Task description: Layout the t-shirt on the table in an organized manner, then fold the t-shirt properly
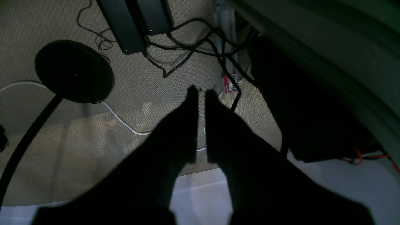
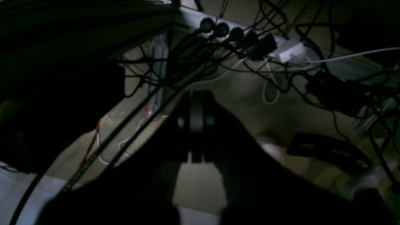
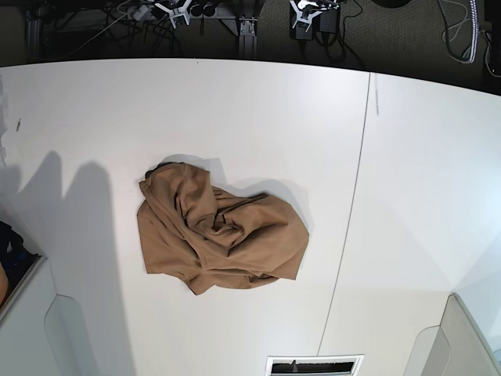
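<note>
The tan-brown t-shirt (image 3: 217,232) lies crumpled in a heap on the white table (image 3: 258,117), left of the middle; no tag shows. Both grippers hang beyond the table's far edge, far from the shirt. My left gripper (image 1: 202,91) is a dark silhouette over the carpet, its fingers almost touching with nothing between them. My right gripper (image 2: 197,97) is also dark, shut and empty over the floor. In the base view they show small at the top edge, the left one (image 3: 311,9) and the right one (image 3: 175,9). The wrist views do not show the shirt.
Below the far edge are carpet, tangled cables (image 1: 193,40), a black round stand base (image 1: 74,71) and a power strip (image 2: 250,37). A dark seam (image 3: 348,211) runs down the table right of the shirt. A slotted opening (image 3: 313,365) sits at the near edge.
</note>
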`<state>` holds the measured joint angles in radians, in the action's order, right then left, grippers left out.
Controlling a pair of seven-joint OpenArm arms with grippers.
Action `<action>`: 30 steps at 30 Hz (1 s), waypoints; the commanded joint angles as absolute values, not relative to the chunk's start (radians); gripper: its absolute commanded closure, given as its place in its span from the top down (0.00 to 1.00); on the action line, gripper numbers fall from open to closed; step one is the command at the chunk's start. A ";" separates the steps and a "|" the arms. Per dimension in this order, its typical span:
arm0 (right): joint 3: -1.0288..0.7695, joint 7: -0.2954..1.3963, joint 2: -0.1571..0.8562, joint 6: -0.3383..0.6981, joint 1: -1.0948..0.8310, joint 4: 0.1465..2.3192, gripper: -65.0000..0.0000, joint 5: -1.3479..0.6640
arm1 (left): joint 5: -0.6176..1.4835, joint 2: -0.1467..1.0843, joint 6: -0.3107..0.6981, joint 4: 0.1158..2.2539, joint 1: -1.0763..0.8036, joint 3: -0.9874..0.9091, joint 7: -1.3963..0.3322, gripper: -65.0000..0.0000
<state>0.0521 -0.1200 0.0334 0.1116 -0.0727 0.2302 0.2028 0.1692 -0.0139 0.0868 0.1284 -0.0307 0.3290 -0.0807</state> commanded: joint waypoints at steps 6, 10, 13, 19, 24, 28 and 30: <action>0.053 -0.132 0.038 0.120 -0.078 0.236 0.00 0.202 | 0.171 -0.017 0.093 0.132 -0.034 0.332 -0.079 0.06; 0.053 -0.132 0.038 0.120 -0.078 0.236 0.00 0.202 | 0.171 -0.016 0.154 0.132 -0.034 0.332 -0.079 0.06; 0.053 -0.131 0.038 0.120 -0.078 0.236 0.00 0.202 | 0.165 -0.016 0.193 0.132 -0.034 0.332 -0.079 0.06; 0.053 -0.131 0.039 0.120 -0.078 0.236 0.00 0.202 | 0.154 -0.016 0.196 0.132 -0.035 0.332 -0.079 0.06; 0.053 -0.131 0.039 0.120 -0.081 0.237 0.00 0.203 | 0.056 -0.016 0.195 0.144 -0.044 0.332 -0.088 0.06; 0.053 -0.131 0.054 0.125 -0.097 0.245 0.00 0.202 | 0.010 -0.007 0.196 0.231 -0.095 0.332 -0.150 0.06; 0.053 -0.131 0.070 0.157 -0.118 0.268 0.00 0.202 | 0.011 0.004 0.196 0.300 -0.135 0.332 -0.163 0.07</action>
<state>0.0521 -0.1246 0.0647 0.1528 -0.1120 0.2657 0.2031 0.0093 0.0036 0.1890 0.3008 -0.1314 0.3302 -0.1631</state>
